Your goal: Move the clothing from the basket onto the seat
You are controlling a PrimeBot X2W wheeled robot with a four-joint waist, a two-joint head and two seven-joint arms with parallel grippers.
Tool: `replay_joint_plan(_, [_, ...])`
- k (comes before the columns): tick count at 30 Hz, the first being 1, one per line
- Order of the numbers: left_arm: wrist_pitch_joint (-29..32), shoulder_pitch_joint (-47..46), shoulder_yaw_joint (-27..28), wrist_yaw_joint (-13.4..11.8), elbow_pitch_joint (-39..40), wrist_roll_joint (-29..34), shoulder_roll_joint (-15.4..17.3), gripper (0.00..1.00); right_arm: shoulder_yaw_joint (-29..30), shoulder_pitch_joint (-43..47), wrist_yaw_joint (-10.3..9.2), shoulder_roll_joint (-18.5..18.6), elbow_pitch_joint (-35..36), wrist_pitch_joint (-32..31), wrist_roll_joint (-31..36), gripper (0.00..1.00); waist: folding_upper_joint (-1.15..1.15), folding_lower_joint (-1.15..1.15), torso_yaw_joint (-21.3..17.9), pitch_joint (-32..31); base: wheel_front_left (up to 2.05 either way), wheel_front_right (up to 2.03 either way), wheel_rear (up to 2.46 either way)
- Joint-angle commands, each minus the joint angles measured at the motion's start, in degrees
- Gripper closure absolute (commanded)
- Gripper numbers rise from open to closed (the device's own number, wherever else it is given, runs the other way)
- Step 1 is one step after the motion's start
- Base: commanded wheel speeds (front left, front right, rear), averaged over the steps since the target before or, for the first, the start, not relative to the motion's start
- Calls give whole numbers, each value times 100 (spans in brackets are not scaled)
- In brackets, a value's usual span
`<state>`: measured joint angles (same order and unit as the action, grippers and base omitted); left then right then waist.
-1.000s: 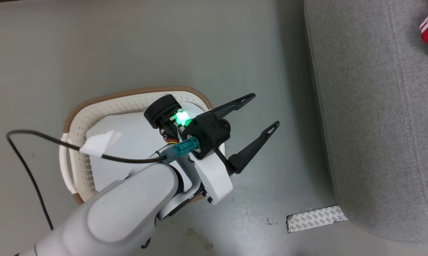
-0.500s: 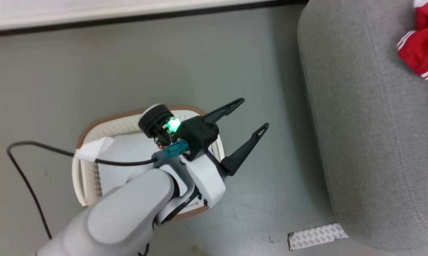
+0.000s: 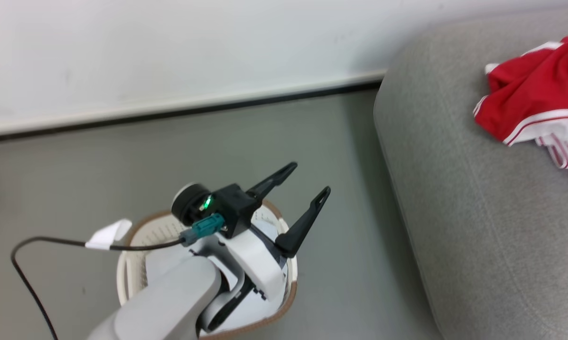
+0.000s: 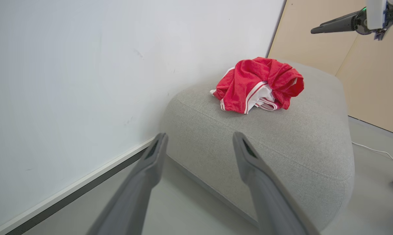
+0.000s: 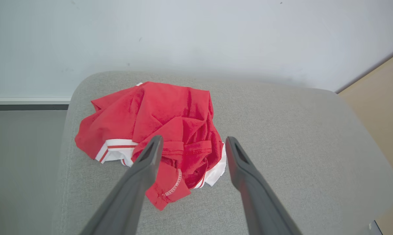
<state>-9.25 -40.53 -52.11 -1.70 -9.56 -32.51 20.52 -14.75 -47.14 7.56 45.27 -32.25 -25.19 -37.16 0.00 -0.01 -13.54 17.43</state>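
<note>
Red clothing (image 5: 157, 111) lies bunched by the seat (image 5: 297, 147)'s wall-side edge; right gripper (image 5: 193, 139) has just let go, jaws spread. Basket (image 3: 131, 276) looks emptied, though partly hidden.

Clothing (image 3: 534, 113) on the seat (image 3: 477, 212), basket (image 3: 124, 278) on the floor (image 3: 76, 189)
The clothing lies toward the seat's back, near the wall (image 3: 170, 47); the basket stands left of the seat, apart from it, under the left tool (image 3: 308, 177)

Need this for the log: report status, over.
Left gripper open, empty. Right gripper open, above the clothing. Clothing heaped on the seat. Nothing in the way.
</note>
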Motion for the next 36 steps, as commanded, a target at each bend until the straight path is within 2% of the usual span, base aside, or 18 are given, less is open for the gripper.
replay_joint_plan(1, [-86,147,26,-37,-41,-68,-24,0,-36,138,-15,40,144,27,34,0,0,1,38,-409,0,0,0])
replay_joint_plan(9, [-327,674,241,-298,-69,-358,-4,0,-5,588,-15,-97,1023,425,197,0,0,1,277,-1330,0,0,0])
replay_joint_plan(16, [-448,1162,620,-521,2,-721,227,0,104,1132,-15,-616,1507,1111,366,0,0,1,566,-1785,0,0,0])
replay_joint_plan(21, [-507,1517,992,-744,77,-956,448,0,244,1544,-15,-1162,1810,1561,446,0,0,1,763,-1894,0,0,0])
replay_joint_plan(29, [-587,2084,1936,-1087,245,-1048,717,0,816,2531,-15,-2143,2229,2611,1023,0,0,1,1085,-1947,0,0,0])
replay_joint_plan(36, [-589,2843,2972,-1258,465,-577,549,0,858,3443,-15,-2900,2180,3415,1135,0,0,1,1204,-1941,0,0,0])
